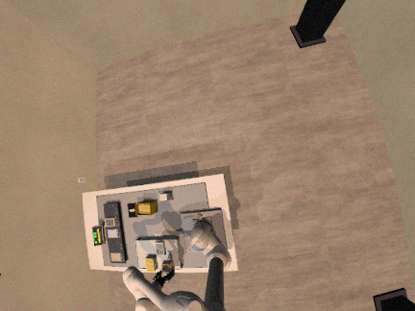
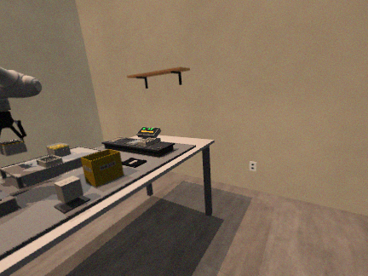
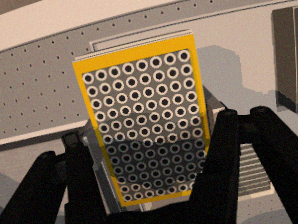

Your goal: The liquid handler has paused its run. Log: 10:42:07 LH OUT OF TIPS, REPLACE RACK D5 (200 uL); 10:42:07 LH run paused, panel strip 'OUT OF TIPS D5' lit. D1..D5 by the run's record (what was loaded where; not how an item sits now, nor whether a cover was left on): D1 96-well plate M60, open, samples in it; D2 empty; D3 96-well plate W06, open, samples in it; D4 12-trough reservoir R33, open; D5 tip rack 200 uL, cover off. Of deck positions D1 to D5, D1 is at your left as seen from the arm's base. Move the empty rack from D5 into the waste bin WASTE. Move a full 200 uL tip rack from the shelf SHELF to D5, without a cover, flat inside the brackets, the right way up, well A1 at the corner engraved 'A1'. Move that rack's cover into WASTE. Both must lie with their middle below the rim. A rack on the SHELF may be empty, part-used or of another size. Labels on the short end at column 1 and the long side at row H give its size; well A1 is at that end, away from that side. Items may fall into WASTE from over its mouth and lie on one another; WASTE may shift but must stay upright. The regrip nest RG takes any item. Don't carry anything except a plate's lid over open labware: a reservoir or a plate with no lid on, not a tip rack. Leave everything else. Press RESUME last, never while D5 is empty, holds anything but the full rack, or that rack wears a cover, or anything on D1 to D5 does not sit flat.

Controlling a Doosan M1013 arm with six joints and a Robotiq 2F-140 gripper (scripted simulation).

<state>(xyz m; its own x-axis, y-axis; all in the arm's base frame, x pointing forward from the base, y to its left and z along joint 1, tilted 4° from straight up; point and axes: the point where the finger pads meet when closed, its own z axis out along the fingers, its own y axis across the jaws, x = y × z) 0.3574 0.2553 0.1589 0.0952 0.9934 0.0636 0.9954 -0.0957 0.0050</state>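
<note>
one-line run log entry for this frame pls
gripper: shut on yellow tip rack | rack: lifted off shelf, uncovered | waste bin: upright on table

In the wrist view, the black fingers of the gripper [image 3: 150, 200] are covering both lower flanks of the yellow-framed tip rack [image 3: 145, 120], and the picture's bottom edge is cutting off the rear of the gripper. Any label on the rack's sides is facing away from this camera.

In the exterior view, the left edge is cutting the arm [image 2: 17, 85] off at its elbow and trimming the held rack. The table [image 2: 187, 146] is running out of the picture at lower left.

In the top view, the arm's elbow is passing below the bottom edge. The deck items [image 1: 114, 230] are appearing too small for their labels to be read.
</note>
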